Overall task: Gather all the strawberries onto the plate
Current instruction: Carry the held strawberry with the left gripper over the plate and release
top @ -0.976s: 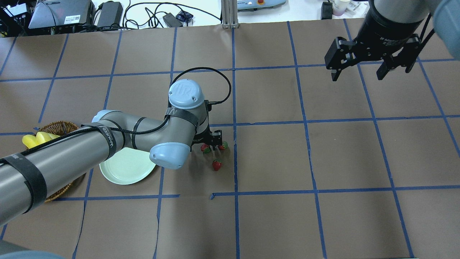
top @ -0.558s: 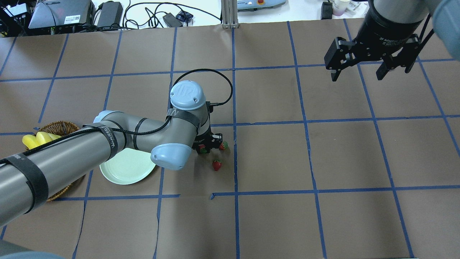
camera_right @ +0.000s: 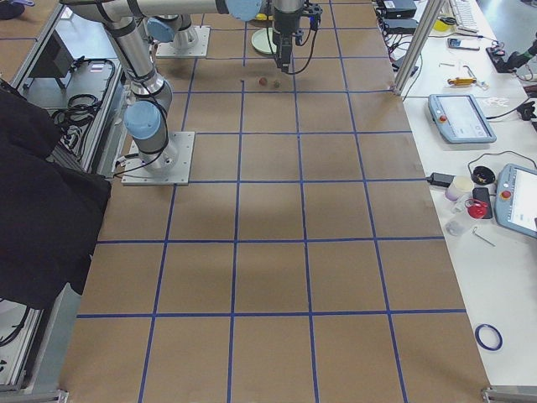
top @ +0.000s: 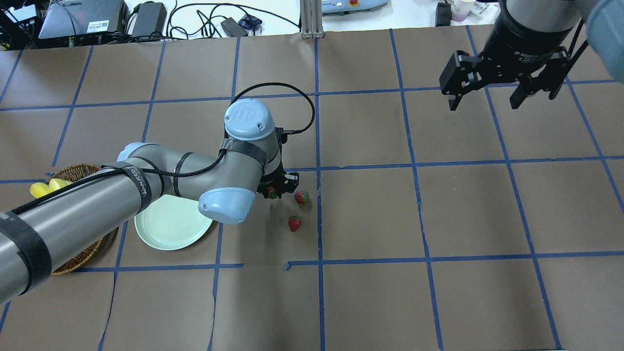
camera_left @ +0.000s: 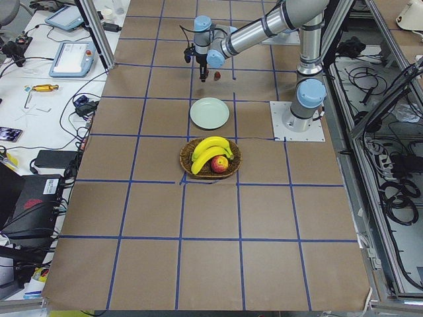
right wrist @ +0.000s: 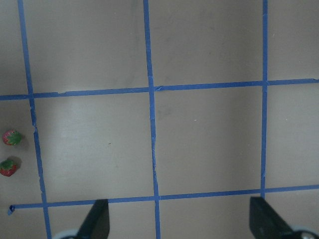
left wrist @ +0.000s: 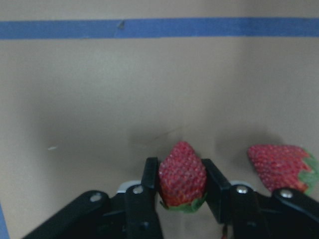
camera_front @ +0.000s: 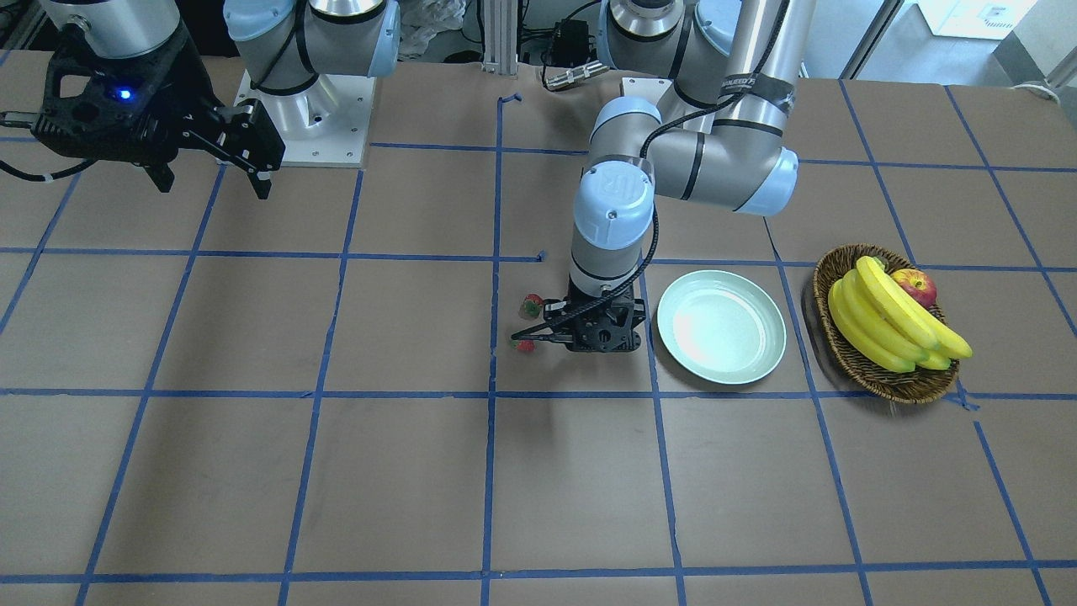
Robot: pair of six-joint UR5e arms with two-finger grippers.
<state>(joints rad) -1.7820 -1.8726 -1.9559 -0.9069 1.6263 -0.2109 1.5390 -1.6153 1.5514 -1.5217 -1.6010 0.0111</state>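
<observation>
The left gripper [top: 277, 189] is clamped across the mid-body of one strawberry [left wrist: 182, 174], small, light and probably easily bruised, so a gentle side pinch suits it, with another strawberry [top: 302, 197] at its 3 o'clock, a third strawberry [top: 294, 223] at 5, the plate [top: 165, 233] at 8, and the right gripper [top: 485, 102] spread and idle.

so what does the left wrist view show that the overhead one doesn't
Only the left wrist view: the left gripper shut on a strawberry, pinched between both fingers; overhead, the arm mostly hides that grip.
Only the overhead view: the plate, the basket of bananas, the right gripper open at the far right, and both loose strawberries.
Both: one loose strawberry by the left gripper, and blue tape.
</observation>
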